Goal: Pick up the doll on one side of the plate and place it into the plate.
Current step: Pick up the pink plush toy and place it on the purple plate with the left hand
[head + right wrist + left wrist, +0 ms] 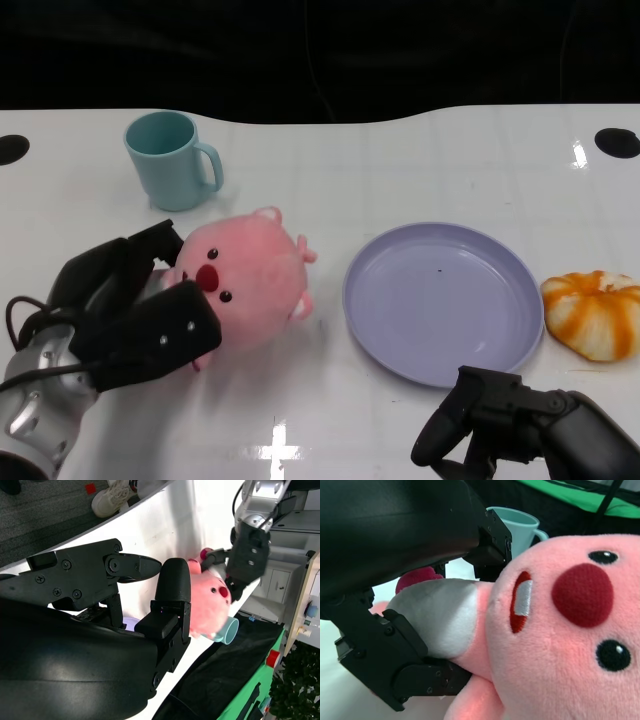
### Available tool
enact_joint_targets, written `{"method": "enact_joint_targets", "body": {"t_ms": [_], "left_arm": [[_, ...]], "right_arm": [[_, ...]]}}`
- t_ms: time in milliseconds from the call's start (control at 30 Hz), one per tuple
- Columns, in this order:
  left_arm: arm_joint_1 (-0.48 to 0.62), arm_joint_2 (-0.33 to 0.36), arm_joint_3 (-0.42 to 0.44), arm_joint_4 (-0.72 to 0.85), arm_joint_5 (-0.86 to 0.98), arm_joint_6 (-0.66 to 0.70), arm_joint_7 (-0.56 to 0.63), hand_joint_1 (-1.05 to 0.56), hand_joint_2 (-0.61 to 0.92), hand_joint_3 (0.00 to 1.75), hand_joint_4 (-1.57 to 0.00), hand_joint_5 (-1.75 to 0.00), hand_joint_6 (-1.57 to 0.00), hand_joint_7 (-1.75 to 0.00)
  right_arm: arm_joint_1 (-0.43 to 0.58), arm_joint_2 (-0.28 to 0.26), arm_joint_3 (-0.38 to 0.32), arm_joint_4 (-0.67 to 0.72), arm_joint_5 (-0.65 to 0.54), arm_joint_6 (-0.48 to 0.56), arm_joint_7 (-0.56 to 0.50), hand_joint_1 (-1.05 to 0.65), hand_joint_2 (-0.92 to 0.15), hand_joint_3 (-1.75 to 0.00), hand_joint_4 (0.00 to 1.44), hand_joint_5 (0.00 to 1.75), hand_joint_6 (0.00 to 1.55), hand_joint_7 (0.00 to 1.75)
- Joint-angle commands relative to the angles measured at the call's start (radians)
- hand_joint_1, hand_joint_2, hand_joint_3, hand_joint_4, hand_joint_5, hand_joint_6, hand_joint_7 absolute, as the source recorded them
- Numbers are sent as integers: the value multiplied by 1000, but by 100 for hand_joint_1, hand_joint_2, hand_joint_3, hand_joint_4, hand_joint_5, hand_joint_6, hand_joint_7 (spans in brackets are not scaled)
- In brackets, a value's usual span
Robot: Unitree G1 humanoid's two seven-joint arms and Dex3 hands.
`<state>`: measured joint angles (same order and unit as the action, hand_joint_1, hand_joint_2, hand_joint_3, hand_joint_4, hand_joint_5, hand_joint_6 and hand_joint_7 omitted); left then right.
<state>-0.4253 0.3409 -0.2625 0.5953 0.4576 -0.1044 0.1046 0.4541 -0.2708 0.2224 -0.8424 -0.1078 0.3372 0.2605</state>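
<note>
A pink plush doll (250, 275) with a red nose lies on the white table, left of the lilac plate (440, 300). My left hand (125, 310) grips the doll's left side, the thumb across its front and the fingers (160, 240) behind it. The left wrist view shows the doll's face (560, 630) beside the black fingers (395, 675). The plate holds nothing. My right hand (520, 420) hangs near the table's front edge, below the plate, fingers closed and holding nothing. In the right wrist view the doll (210, 605) sits in my left hand (245, 560).
A teal mug (172, 160) stands behind the doll at the back left. An orange and white plush pumpkin (595, 313) lies right of the plate, touching its rim. The white table edge runs along the back.
</note>
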Motion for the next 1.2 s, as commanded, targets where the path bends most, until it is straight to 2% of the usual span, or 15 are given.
{"method": "enact_joint_targets", "body": {"t_ms": [33,200,467,700,833,967,1133,1200], "left_arm": [[11,-9,20,-107,-16,81,-55,-19,42,132,-98,-175,-79,-175],[-8,-44,10,-203,-14,142,-113,-17,42,128,-96,-175,-77,-175],[-92,-155,-48,-291,23,252,-166,-19,44,126,-99,-175,-80,-175],[-171,-232,-104,-244,53,285,-160,-18,47,115,-98,-175,-78,-175],[-225,-293,-129,-174,64,300,-149,-18,40,128,-100,-175,-81,-175],[-252,-332,-155,-132,81,322,-148,-17,39,131,-100,-175,-81,-175],[-305,-393,-185,-53,109,363,-134,-20,46,114,-97,-175,-73,-175],[-331,-414,-191,-9,113,369,-126,-20,51,99,-94,-175,-70,-175]], "right_arm": [[2,1,-2,3,4,-9,-6,-24,-92,-34,67,159,60,130],[8,3,9,-2,2,-3,-9,-22,-92,-35,66,158,59,130],[25,0,13,-19,0,-11,-9,-22,-92,-35,66,159,59,130],[27,-1,12,-25,-2,-11,-9,-24,-92,-35,67,159,60,131],[23,-4,16,-26,-5,5,-8,-23,-92,-35,65,157,58,130],[38,-5,18,-29,-11,-10,-13,-22,-92,-34,66,157,59,130],[66,-7,14,-43,-7,-29,-12,-23,-92,-36,67,157,59,130],[74,-4,14,-46,-3,-28,-13,-24,-92,-36,67,158,59,130]]}}
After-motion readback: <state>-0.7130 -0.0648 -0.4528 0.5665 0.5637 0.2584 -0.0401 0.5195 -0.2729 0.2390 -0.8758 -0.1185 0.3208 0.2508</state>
